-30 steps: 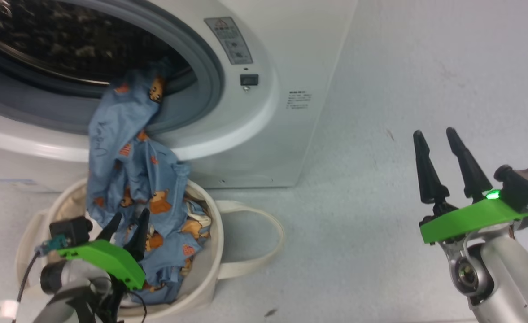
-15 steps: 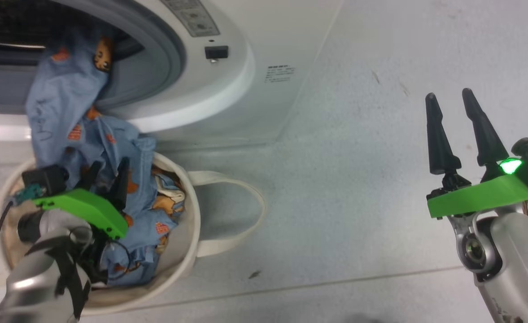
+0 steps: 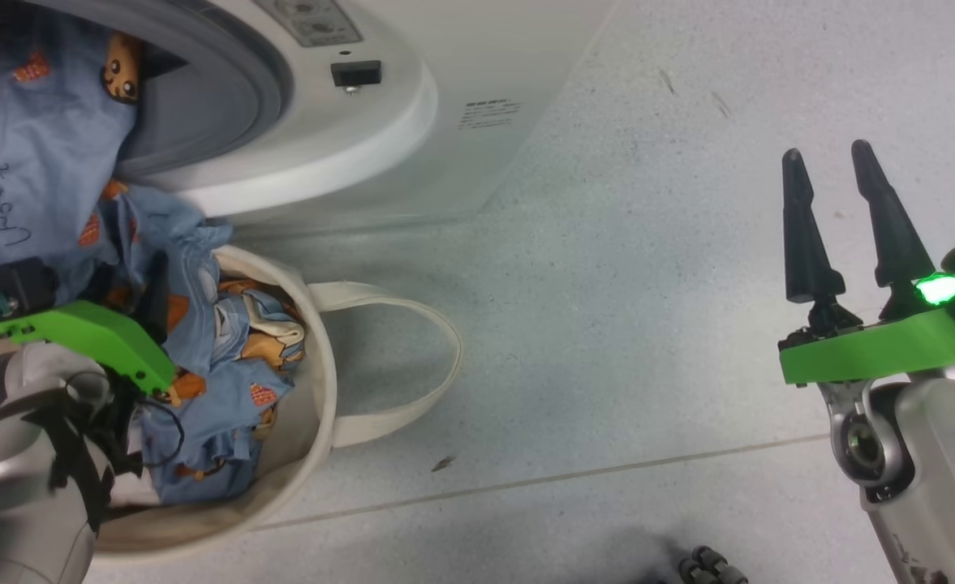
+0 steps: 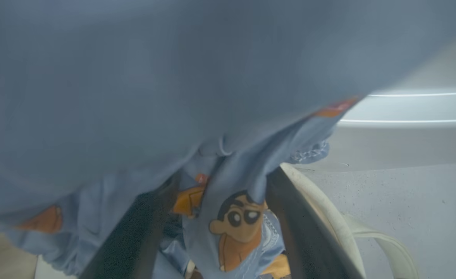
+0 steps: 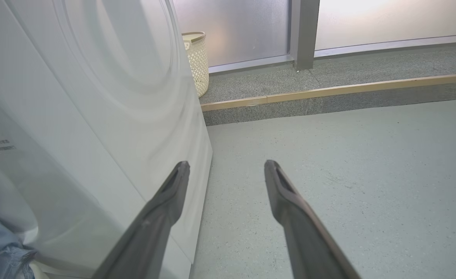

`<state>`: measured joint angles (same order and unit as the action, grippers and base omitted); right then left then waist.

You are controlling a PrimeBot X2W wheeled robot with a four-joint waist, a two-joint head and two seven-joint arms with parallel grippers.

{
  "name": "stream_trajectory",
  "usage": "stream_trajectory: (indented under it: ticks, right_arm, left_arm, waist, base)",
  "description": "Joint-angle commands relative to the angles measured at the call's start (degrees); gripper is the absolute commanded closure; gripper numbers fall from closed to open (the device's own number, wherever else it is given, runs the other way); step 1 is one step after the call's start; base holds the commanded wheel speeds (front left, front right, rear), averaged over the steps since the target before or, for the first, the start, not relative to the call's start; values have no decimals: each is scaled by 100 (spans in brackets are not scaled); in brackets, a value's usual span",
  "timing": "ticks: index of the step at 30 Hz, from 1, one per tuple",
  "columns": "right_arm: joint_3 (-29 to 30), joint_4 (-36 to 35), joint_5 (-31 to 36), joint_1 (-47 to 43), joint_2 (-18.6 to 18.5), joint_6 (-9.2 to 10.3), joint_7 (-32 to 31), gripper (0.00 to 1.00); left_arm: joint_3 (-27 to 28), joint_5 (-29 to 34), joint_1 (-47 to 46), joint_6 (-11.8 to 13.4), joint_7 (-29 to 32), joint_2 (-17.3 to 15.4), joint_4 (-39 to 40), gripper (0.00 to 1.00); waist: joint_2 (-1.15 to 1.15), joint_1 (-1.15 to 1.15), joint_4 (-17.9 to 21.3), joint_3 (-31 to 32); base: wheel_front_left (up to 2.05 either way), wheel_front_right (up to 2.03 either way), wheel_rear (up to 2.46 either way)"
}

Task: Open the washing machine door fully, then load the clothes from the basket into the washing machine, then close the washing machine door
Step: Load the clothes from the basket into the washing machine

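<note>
"Reading any markings?"
"Dark handwriting point(image 3: 8, 219) on the clothes point(image 3: 47, 154), illegible; they drape from the washing machine point(image 3: 412, 49) into the basket point(image 3: 320, 365). Machine's label print point(image 3: 489, 113) too small."
"Grippers?"
"Left gripper point(image 3: 132, 284) spread wide amid cloth; right gripper point(image 3: 828, 154) spread, empty, over floor point(image 3: 647, 284)."

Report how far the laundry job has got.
Done: the machine stands open. In hand: clothes hang from its mouth down into the basket, and the open left gripper straddles a fold there. The right gripper is open over the floor. Left: the rest of the load, then the door.
</note>
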<state>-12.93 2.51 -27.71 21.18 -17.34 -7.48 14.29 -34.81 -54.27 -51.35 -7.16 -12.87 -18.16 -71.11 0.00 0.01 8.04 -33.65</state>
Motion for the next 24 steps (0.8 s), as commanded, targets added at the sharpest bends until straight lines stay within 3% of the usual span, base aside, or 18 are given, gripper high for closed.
stream_trajectory:
  ticks: [1, 9, 15, 16, 17, 24]
  right_arm:
    - [-33, -201, 38, -110, -40, -1, 71, 0]
    - [12, -253, 89, -121, -18, -1, 71, 0]
    - [56, -246, 106, -152, -43, -1, 71, 0]
    - [61, -248, 105, -156, -51, -1, 71, 0]
    - [66, -251, 104, -159, -60, -1, 71, 0]
    - [67, -227, 84, -156, -99, -1, 69, 0]
  left_arm:
    - [118, -50, -72, -33, -12, -273, 1, 0]
    - [46, -37, -372, -25, -95, -356, -150, 0]
    - [94, -30, -438, 208, -152, -442, -236, 0]
    - [109, -37, -448, 211, -161, -446, -241, 57]
    - [123, -41, -453, 227, -170, -446, -245, 98]
    - [247, -24, -479, 271, -208, -414, -225, 100]
  waist:
    - [0, -1, 16, -28]
    - [0, -1, 80, -111]
    - [0, -1, 93, -105]
    - [0, -1, 90, -100]
    - [0, -1, 84, -93]
    - [0, -1, -23, 9]
  base:
    - [0, 0, 0]
    - [0, 0, 0]
    - [0, 0, 0]
    - [0, 0, 0]
    - [0, 0, 0]
    - [0, 0, 0]
